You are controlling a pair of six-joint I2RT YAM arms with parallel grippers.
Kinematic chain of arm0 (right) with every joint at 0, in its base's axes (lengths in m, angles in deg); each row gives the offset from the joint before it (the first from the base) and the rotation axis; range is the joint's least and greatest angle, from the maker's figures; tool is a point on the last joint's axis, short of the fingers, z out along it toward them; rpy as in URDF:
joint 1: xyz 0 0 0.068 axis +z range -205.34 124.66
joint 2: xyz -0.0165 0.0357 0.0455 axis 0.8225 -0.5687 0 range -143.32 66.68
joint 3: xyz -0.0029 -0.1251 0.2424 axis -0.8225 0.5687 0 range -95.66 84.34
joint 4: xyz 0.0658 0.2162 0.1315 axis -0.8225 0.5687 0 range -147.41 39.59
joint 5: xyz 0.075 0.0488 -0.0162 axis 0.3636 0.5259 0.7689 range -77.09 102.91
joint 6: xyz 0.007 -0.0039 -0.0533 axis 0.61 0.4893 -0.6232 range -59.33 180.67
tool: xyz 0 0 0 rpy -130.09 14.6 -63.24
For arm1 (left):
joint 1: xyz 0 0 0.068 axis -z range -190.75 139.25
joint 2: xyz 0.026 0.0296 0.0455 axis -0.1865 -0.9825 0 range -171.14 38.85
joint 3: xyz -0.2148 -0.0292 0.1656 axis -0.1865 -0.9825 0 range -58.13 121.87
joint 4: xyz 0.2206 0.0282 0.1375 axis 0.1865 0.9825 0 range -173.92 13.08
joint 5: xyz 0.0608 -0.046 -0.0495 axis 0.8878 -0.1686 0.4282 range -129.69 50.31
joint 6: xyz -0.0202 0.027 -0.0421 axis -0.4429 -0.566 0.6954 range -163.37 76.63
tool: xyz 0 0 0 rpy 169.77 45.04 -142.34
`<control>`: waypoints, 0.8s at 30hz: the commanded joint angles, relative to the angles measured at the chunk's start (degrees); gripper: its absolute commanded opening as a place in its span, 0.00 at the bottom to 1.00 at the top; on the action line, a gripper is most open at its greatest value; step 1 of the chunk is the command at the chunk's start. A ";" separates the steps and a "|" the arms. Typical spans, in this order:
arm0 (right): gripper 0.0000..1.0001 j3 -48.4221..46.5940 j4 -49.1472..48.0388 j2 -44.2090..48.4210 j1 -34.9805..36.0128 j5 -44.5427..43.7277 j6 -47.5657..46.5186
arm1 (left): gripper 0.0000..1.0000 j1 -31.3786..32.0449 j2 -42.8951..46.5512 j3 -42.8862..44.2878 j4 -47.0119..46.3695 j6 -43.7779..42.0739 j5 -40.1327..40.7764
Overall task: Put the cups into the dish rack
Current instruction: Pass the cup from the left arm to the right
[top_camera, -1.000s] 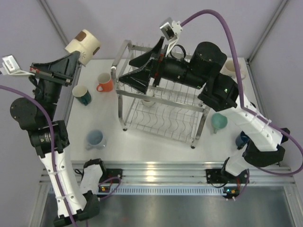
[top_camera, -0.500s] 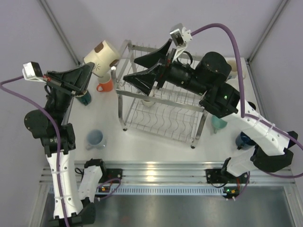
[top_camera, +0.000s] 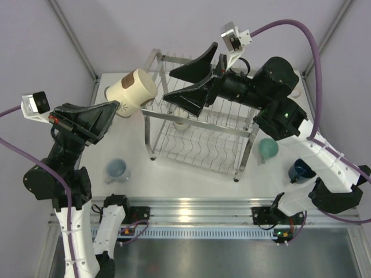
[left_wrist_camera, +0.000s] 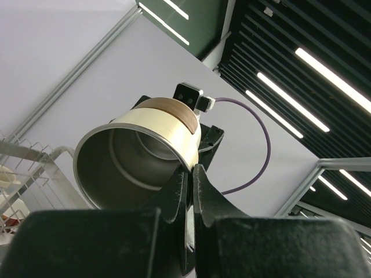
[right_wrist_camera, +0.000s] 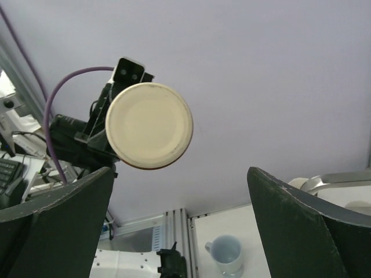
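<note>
Cream mug (top_camera: 132, 91), pinched at its rim by the closed left hand (top_camera: 115, 109), hangs on its side just left of the top of the rack (top_camera: 197, 122), base facing the wide-open, empty right hand (top_camera: 168, 87) beside it, probably for a handover.

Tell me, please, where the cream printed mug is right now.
Top view: the cream printed mug hangs in the left pincer, just left of the dish rack.

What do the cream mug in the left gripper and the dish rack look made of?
The cream mug: probably glazed ceramic, given its thick rim, glossy inside and matte flat base. The dish rack: shiny silver metal, thin wire grids on tubular posts, likely steel or chrome-plated.
</note>
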 commanded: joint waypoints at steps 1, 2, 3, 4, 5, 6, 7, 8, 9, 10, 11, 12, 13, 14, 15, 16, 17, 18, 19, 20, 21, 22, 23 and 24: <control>0.99 -1.41 -4.31 1.02 -0.38 5.98 2.36 | 0.00 0.24 -0.06 -0.38 -3.66 1.22 -0.69; 0.99 -1.58 -4.49 0.93 -0.47 6.68 2.71 | 0.00 0.16 -0.06 -0.38 -3.66 0.95 -0.96; 0.99 -1.41 -4.49 1.10 -0.47 7.04 2.88 | 0.00 0.24 -0.15 -0.38 -3.66 0.52 -1.22; 0.99 -1.24 -4.49 1.10 -0.47 7.47 3.41 | 0.00 0.24 -0.15 -0.56 -3.66 0.42 -1.75; 0.99 -1.15 -4.49 1.19 -0.47 8.09 3.76 | 0.00 0.33 -0.33 -0.65 -3.66 0.25 -2.10; 1.00 -1.15 -4.49 1.02 -0.38 8.18 4.03 | 0.00 0.42 -0.42 -0.73 -3.66 -0.19 -2.10; 0.99 -1.06 -4.49 0.84 -0.47 8.18 4.29 | 0.00 0.51 -0.50 -1.00 -3.66 -0.37 -2.28; 0.99 -1.06 -5.97 0.66 -0.47 8.44 4.38 | 0.00 0.51 -0.68 -1.09 -3.66 -0.54 -2.80; 0.99 -1.15 -5.98 0.31 -0.38 8.62 4.38 | 0.00 0.51 -0.77 -1.35 -3.66 -0.63 -2.81; 0.99 -1.15 -5.81 0.22 -0.38 8.62 4.29 | 0.00 0.51 -0.68 -1.96 -3.66 -0.54 -2.98; 0.99 -1.06 -5.55 0.14 -0.38 8.10 4.03 | 0.00 0.51 -0.68 -2.40 -3.74 -0.54 -2.98; 0.99 -1.06 -5.37 0.14 -0.38 7.75 3.77 | 0.00 0.51 -0.59 -2.75 -3.66 -0.37 -2.98; 0.99 -0.97 -5.28 0.05 -0.38 7.39 3.24 | 0.00 0.59 -0.59 -3.02 -3.66 -0.45 -2.90; 0.99 -1.06 -5.19 -0.04 -0.47 6.78 2.98 | 0.00 0.51 -0.59 -3.19 -3.66 -0.63 -2.89; 0.99 -1.06 -5.19 -0.39 -0.38 6.60 2.89 | 0.00 0.51 -0.59 -3.28 -3.74 -0.72 -3.07; 1.00 -1.15 -5.37 -0.65 -0.38 6.51 2.63 | 0.00 0.51 -0.59 -3.28 -3.66 -0.72 -3.16; 0.99 -1.58 -5.37 -0.92 -0.38 6.51 2.36 | 0.00 0.51 -0.77 -3.20 -3.66 -0.72 -3.25; 0.99 -1.76 -5.28 -1.70 -0.47 6.42 2.36 | 0.00 0.51 -0.68 -3.28 -3.66 -0.72 -3.16; 0.99 -2.11 -5.19 -2.15 -0.38 6.34 2.36 | 0.00 0.59 -0.77 -3.28 -3.66 -0.72 -3.25; 0.99 -2.64 -5.19 -2.50 -0.47 6.42 2.27 | 0.00 0.51 -0.77 -3.28 -3.66 -0.81 -3.16; 0.99 -2.90 -5.19 -3.28 -0.47 6.51 2.18 | 0.00 0.51 -0.94 -3.20 -3.66 -0.89 -3.25; 0.99 -3.08 -5.19 -3.73 -0.47 6.51 2.27 | 0.00 0.59 -1.03 -3.20 -3.66 -0.89 -3.33; 0.99 -3.34 -5.19 -4.08 -0.38 6.34 2.18 | 0.00 0.51 -0.94 -3.28 -3.66 -1.07 -3.42; 0.99 -3.60 -5.19 -4.78 -0.38 6.16 1.66 | 0.00 0.68 -1.03 -3.28 -3.66 -1.24 -3.60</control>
